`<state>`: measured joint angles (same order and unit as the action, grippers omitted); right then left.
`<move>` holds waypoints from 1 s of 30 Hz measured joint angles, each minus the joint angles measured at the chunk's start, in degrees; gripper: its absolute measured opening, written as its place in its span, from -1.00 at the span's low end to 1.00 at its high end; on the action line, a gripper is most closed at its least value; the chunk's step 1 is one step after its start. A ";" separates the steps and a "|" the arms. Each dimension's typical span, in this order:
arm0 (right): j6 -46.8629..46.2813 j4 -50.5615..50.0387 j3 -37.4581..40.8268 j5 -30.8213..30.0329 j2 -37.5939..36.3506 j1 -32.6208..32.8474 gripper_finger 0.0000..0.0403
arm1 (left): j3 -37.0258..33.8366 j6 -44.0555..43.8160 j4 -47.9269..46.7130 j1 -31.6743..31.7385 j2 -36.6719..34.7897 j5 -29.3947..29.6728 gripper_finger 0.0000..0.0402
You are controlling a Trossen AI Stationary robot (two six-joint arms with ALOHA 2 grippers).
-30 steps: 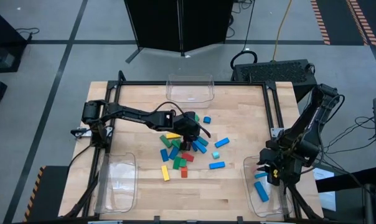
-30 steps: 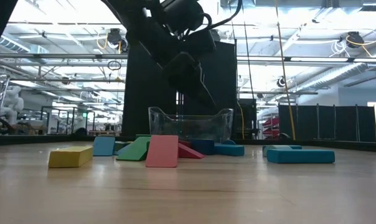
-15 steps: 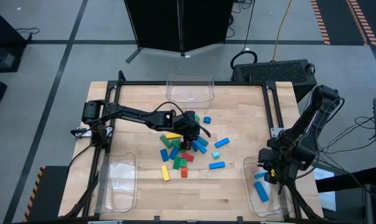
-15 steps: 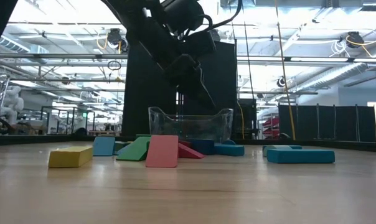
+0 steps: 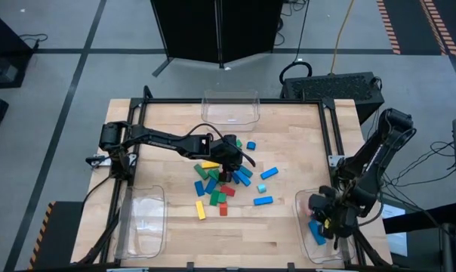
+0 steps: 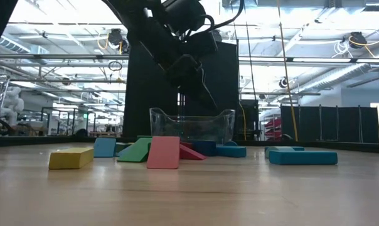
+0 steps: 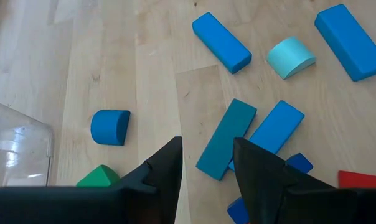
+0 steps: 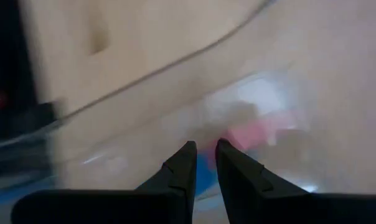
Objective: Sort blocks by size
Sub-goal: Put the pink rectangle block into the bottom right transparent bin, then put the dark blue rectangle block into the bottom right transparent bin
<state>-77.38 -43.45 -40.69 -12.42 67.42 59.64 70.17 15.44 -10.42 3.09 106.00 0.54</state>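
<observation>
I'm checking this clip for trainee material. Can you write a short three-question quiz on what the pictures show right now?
1. True or false: the left gripper hangs over the pile of blocks in the middle of the table, with a gap between its fingers and nothing in them.
2. Which bin does the right gripper hover over? A) the far bin B) the near-left bin C) the near-right bin
3. Fill in: in the low view, the block nearest the camera on the left is coloured ____.

Key: 1 true; 2 C; 3 yellow.
</observation>
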 joint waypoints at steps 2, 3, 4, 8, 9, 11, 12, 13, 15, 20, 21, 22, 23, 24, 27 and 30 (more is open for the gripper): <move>0.75 2.97 0.45 0.88 0.19 0.11 -0.72 | 0.00 0.00 -0.08 0.00 0.00 0.00 -0.29; 1.71 4.99 -0.14 0.77 -0.21 0.10 -0.72 | 0.00 -0.02 -0.19 0.00 0.00 0.00 -0.29; 2.84 6.32 -1.19 0.52 -0.33 0.06 -0.72 | 0.02 -0.02 -0.23 0.00 0.00 0.00 -0.29; 9.88 3.33 -4.78 -3.06 -0.12 0.11 -0.72 | 0.02 -0.01 -0.40 0.00 0.00 0.45 -0.29; 11.82 3.25 -6.17 -4.65 -0.26 0.11 -0.72 | 0.02 0.06 -0.40 0.00 0.00 0.91 -0.29; 15.34 0.81 -8.57 -8.23 -0.46 0.11 -0.72 | 0.02 1.11 -0.41 0.00 0.00 1.89 -0.29; 16.87 -0.74 -9.32 -9.98 -0.43 0.11 -0.72 | 0.04 1.77 -0.44 0.02 0.00 2.13 -0.29; 18.20 -1.67 -10.12 -11.66 -0.37 0.11 -0.72 | 0.04 2.20 -0.53 0.01 0.00 2.32 -0.29; 19.77 -3.26 -11.83 -14.96 -0.43 0.11 -0.72 | 0.04 1.73 -0.49 -0.13 0.00 2.60 -0.27; 19.81 -7.63 -13.15 -19.31 -0.43 0.06 -0.72 | 0.04 1.50 -0.43 -0.50 0.00 2.75 -0.17; 19.77 -8.05 -13.15 -19.46 -0.46 0.06 -0.72 | 0.04 1.70 -0.45 -0.62 0.00 2.75 -0.14; 19.75 -8.50 -13.15 -19.53 -0.46 0.06 -0.72 | 0.04 2.04 -0.44 -0.75 0.00 2.75 -0.12; 19.73 -8.84 -13.15 -19.81 -0.42 0.03 -0.72 | 0.04 2.78 -0.45 -0.91 0.00 2.75 -0.09; 19.71 -8.94 -13.15 -20.60 -0.42 0.00 -0.72 | 0.04 3.60 -0.43 -1.03 0.00 2.78 -0.07; 19.95 -9.23 -13.15 -23.80 -0.44 -0.02 -0.72 | 0.04 7.22 -0.41 -1.33 0.00 2.78 -0.02; 20.01 -10.46 -13.15 -27.81 -0.43 -0.08 -0.72 | 0.04 9.42 -0.61 -1.72 0.00 2.82 0.00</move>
<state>-57.36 -53.91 -53.84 -40.23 66.99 59.56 70.22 24.86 -11.03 1.37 106.00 3.36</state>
